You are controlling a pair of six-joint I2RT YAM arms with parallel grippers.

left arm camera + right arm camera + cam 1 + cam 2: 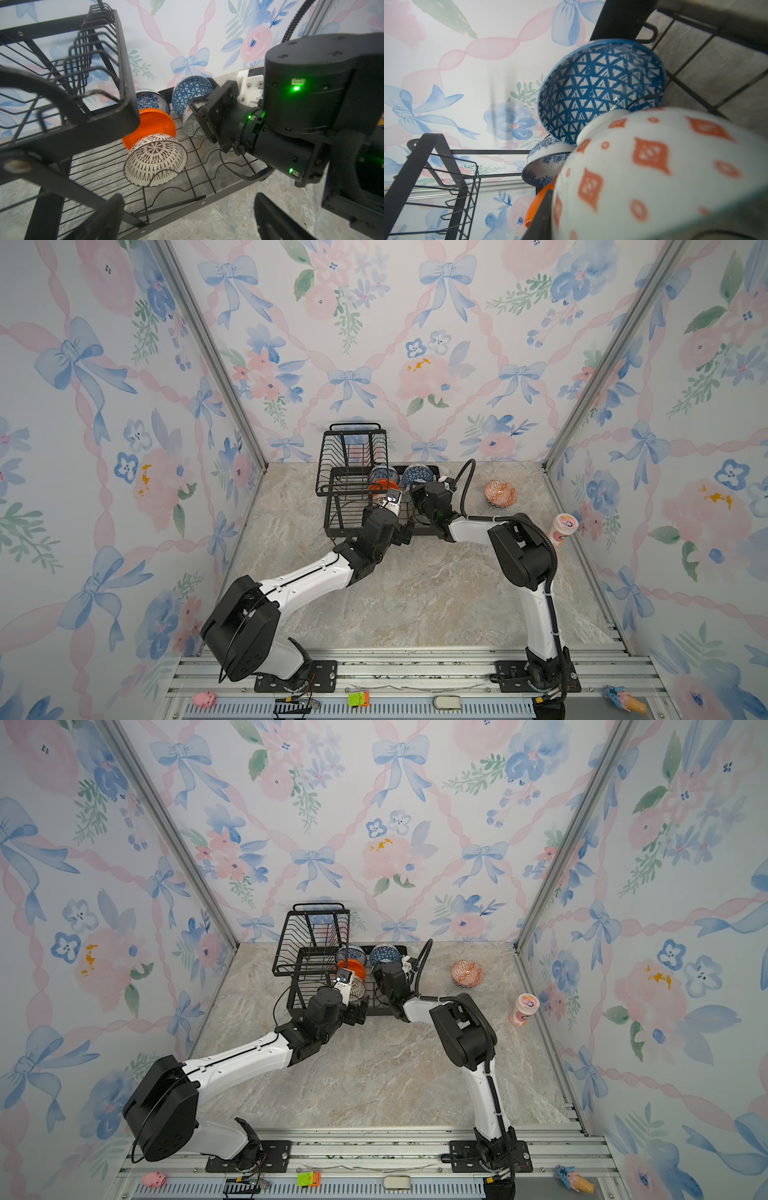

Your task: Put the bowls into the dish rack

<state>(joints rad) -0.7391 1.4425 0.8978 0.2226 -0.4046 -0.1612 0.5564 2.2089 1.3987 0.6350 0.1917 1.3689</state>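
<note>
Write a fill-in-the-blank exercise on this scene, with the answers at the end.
1. The orange-white patterned bowl lies on the ____, outside the dish rack.
2. Of the six bowls in view, ____ are in the rack's lower tray.
3. The white bowl with dark radial lines sits beside a plain bowl coloured ____.
4. The left gripper has its jaws ____.
Answers: table; five; orange; open.

Dish rack (124, 83), five bowls (191, 93) on its lower wires (orange bowl (154, 122) behind the white bowl (155, 160)), right arm (307, 99) alongside.
</note>
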